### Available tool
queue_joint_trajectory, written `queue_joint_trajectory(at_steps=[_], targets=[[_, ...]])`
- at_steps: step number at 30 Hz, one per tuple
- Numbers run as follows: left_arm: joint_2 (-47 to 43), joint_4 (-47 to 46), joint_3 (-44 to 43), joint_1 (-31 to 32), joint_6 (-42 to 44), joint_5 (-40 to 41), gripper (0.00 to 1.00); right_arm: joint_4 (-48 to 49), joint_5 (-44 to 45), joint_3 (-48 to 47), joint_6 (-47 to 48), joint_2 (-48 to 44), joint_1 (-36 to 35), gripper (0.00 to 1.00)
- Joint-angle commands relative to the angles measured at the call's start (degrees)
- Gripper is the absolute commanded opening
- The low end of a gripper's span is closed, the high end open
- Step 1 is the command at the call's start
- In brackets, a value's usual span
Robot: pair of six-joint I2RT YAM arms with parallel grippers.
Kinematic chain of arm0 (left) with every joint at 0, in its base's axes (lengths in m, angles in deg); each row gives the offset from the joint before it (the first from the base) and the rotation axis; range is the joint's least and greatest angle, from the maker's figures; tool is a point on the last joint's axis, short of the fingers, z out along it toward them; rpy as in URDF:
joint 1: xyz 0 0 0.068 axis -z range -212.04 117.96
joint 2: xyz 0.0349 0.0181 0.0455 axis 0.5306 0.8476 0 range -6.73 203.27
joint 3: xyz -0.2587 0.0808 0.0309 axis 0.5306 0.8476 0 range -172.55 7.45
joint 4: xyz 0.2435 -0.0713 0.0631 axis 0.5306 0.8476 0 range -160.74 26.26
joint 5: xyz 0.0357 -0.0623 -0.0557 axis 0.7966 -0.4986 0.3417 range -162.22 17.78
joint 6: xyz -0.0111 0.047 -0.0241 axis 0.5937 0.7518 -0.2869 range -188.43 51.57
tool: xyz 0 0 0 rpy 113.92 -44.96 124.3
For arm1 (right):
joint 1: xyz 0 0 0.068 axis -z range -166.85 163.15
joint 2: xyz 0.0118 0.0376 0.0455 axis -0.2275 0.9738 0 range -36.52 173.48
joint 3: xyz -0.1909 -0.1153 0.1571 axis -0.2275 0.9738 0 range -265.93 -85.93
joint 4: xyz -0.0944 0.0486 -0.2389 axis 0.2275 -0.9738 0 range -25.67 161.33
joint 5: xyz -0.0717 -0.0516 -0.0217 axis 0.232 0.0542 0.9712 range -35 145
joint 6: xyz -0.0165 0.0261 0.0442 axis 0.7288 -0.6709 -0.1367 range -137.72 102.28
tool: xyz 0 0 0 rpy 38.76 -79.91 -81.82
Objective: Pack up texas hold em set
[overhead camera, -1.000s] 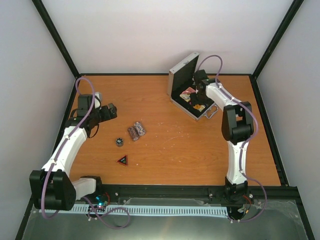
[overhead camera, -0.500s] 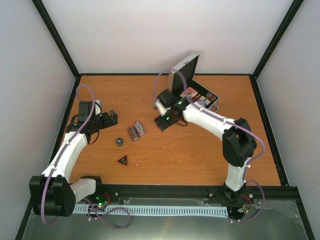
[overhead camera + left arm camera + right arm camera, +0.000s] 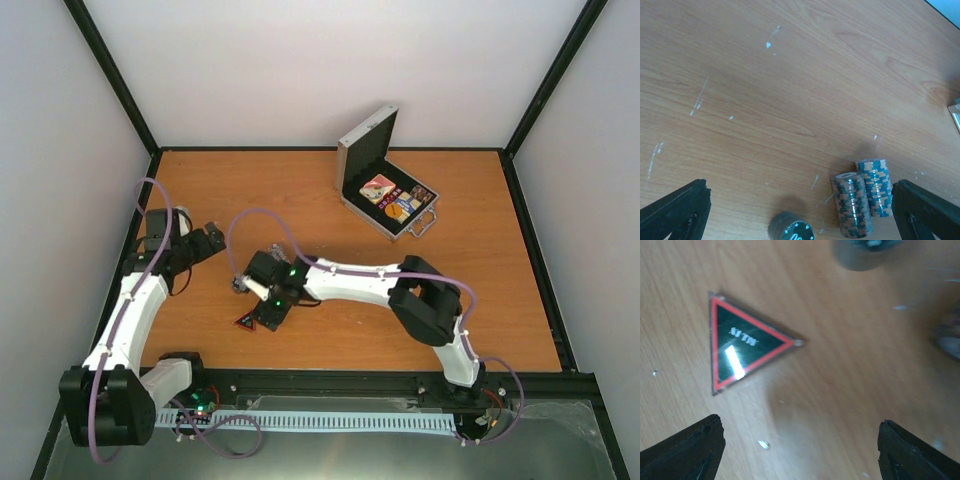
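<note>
Hovering my right gripper (image 3: 800,440), spread wide, with the triangle (image 3: 742,342) just ahead; next I should drop and pinch it.

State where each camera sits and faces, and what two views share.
Top external: high behind the robot, looking down at the table; left arm, right arm and open case show.
Left wrist: looks down at two chip stacks past the open left gripper.
Right wrist: looks down at the triangle past the open right gripper.
Shared: top and right wrist both show the triangle.
</note>
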Motion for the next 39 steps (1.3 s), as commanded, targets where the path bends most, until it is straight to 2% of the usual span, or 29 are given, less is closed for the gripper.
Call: queue_joint_trajectory(at_steps=[1, 7, 15, 24, 31, 34, 39], targets=[[-2.5, 4.5, -0.8, -1.0, -1.8, 2.1, 1.0, 4.6, 2.1, -2.1, 1.5, 3.2, -3.2, 0.84], [-2.0, 7.3, -1.3, -1.1, -1.6, 6.7, 1.0, 6.5, 2.0, -4.4, 4.3, 6.6, -5.7, 0.86], [-2.8, 6.2, -0.5, -1.2, -2.9, 4.1, 1.0, 4.9, 3.5, -6.7, 6.8, 10.7, -7.1, 0.87], [-3.4, 6.2, 0.0, -1.2, -2.7, 3.3, 1.0, 4.6, 5.1, -7.1, 6.0, 13.7, -7.4, 0.82], [-3.3, 6.0, -0.1, -1.2, -2.2, 2.9, 1.0, 3.7, 5.2, -8.6, 5.7, 16.5, -7.4, 0.82], [-3.5, 6.2, -0.2, -1.2, -2.0, 3.0, 1.0, 3.1, 5.8, -8.6, 5.5, 16.6, -7.4, 0.77], [-3.5, 5.9, -0.2, -1.2, -1.7, 3.2, 1.0, 3.4, 6.7, -6.5, 5.0, 15.4, -7.2, 0.65]])
